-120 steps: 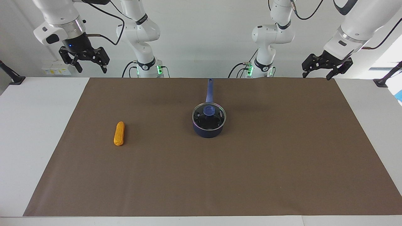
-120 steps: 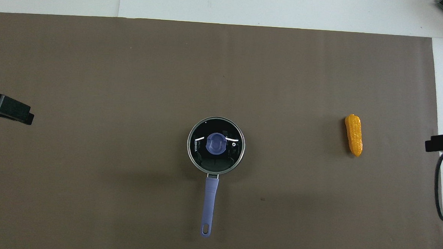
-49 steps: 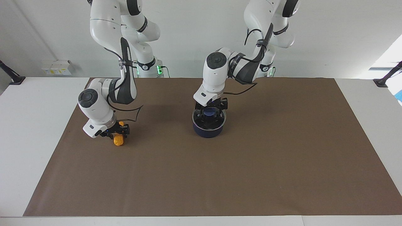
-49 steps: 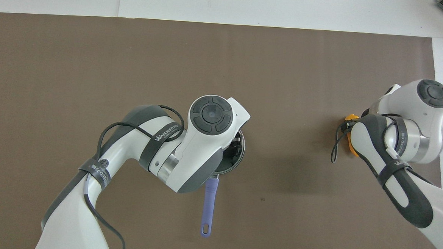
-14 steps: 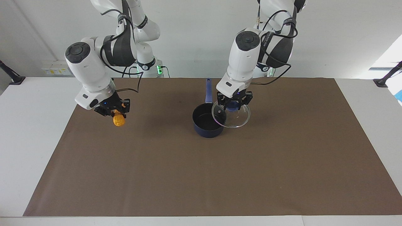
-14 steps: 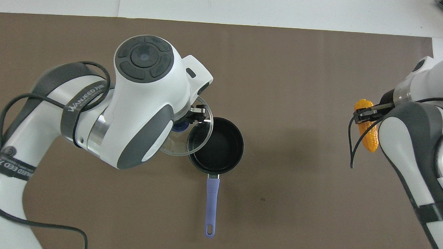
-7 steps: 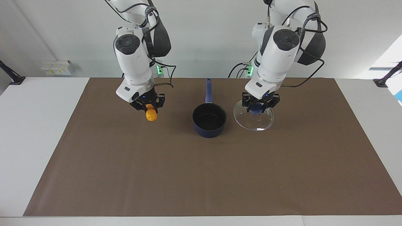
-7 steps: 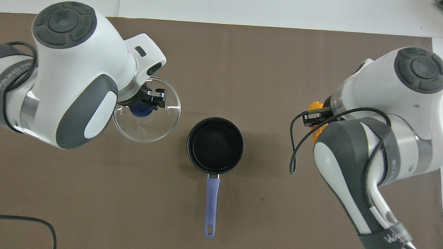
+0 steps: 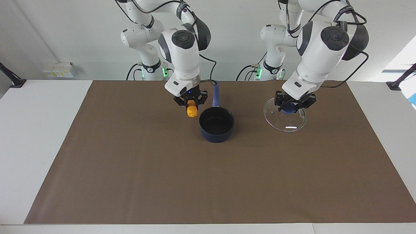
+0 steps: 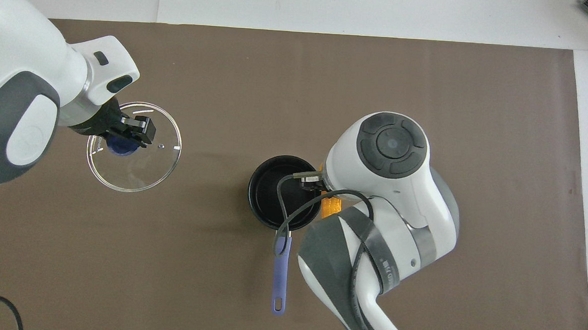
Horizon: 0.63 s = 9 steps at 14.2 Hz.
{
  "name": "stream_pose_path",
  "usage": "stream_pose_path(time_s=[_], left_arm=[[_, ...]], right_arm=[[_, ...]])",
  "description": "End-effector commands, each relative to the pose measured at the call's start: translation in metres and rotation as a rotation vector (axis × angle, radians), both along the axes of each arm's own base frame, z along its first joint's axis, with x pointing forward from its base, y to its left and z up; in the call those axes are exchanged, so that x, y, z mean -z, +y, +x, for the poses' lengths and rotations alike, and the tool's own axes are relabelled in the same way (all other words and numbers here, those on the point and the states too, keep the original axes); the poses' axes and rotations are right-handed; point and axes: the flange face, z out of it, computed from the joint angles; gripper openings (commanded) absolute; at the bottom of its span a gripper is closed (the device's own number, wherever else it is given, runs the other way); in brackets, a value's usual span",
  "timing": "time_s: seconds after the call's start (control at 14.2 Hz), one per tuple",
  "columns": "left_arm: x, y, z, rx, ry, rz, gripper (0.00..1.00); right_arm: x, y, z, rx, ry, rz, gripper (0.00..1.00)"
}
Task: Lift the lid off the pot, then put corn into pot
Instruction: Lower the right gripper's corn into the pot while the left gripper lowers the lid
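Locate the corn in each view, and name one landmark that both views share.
Facing view: the corn hangs in the right gripper, just beside the pot rim.
Overhead view: only a sliver of corn shows under the right arm, beside the pot.
Shared landmark: the pot's blue handle.

Open pot (image 10: 277, 194), lid (image 10: 138, 162) apart, corn (image 10: 331, 207) beside

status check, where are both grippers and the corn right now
Left gripper shut on the lid, held over the mat. Right gripper shut on the corn, beside the pot. Pot open; nothing blocking.
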Motion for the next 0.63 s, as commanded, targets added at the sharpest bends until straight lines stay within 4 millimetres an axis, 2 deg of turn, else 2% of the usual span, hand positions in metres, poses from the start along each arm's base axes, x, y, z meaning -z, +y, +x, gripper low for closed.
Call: stream_pose_path(time_s=[0.0,0.14,0.28,0.56], left_arm=[[-0.007,0.032,-0.019,0.037,0.002,-0.011,0.0],[-0.008,0.064,-0.027,0.029,-0.001,-0.016,0.0],[-0.005,0.083,-0.03,0.033,-0.005,-0.02,0.0],[0.012,0.121,-0.045,0.079,-0.03,-0.032,0.0]], right_arm=[[0.025,0.022,0.006,0.037,-0.005,0.021,0.0],[0.04,0.044,0.016,0.057,-0.014,0.048,0.0],[0.058,0.064,0.024,0.064,-0.006,0.048,0.0],[0.074,0.06,0.017,0.072,0.021,0.032,0.0]])
